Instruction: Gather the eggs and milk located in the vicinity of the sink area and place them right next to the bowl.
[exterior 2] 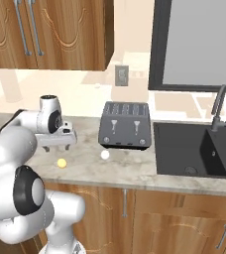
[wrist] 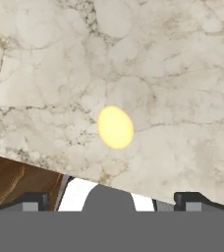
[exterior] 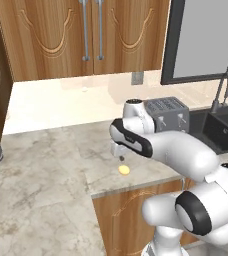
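A pale-yellow egg [exterior: 124, 170] [exterior 2: 61, 162] [wrist: 115, 127] lies on the marble counter near its front edge. My gripper [exterior: 120, 154] [exterior 2: 56, 148] [wrist: 111, 199] hangs just above it, pointing down. It is open, the fingers wide apart with nothing between them. A second, white egg [exterior 2: 105, 155] rests in front of the toaster, to the right of the yellow one. The dark sink [exterior: 221, 127] [exterior 2: 199, 149] with its thin faucet [exterior 2: 218, 106] lies further right. The milk and the bowl are out of view.
A dark grey toaster [exterior: 167, 114] [exterior 2: 125, 125] stands on the counter [exterior: 46, 160] between the eggs and the sink. Wooden wall cabinets [exterior: 86, 35] hang above. The counter's front edge [wrist: 45, 165] runs close to the yellow egg.
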You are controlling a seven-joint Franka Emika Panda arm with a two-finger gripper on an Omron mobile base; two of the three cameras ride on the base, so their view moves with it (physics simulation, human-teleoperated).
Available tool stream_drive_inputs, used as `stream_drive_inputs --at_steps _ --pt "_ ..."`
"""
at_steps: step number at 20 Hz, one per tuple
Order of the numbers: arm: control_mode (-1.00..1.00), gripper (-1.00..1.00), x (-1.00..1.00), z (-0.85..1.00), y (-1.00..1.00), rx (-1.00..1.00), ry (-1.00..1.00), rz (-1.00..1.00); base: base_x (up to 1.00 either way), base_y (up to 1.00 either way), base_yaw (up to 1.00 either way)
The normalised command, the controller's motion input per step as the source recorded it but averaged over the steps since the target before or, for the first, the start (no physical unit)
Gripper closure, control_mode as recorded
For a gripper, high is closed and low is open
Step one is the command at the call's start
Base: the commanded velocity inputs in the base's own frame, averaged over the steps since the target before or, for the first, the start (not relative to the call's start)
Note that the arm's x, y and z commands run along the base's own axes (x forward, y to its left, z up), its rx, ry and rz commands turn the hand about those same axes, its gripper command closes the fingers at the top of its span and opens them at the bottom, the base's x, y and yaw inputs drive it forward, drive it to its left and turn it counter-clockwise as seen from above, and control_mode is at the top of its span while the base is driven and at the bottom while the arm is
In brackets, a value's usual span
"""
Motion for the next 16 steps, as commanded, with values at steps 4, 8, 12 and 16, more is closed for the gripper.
stream_drive_inputs --at_steps 4,8,12,16 --pt "-1.0 -1.0 0.13 -0.23 0.0 0.0 0.01 0.1 0.0 0.0 0.0" --pt "-1.0 -1.0 0.22 -0.26 0.0 0.0 0.03 0.1 0.0 0.0 0.0" --pt "-1.0 -1.0 0.19 -0.25 0.01 0.0 0.05 0.09 0.0 0.0 0.0" --pt "-1.0 -1.0 0.09 -0.27 0.01 0.0 0.05 0.09 0.0 0.0 0.0"
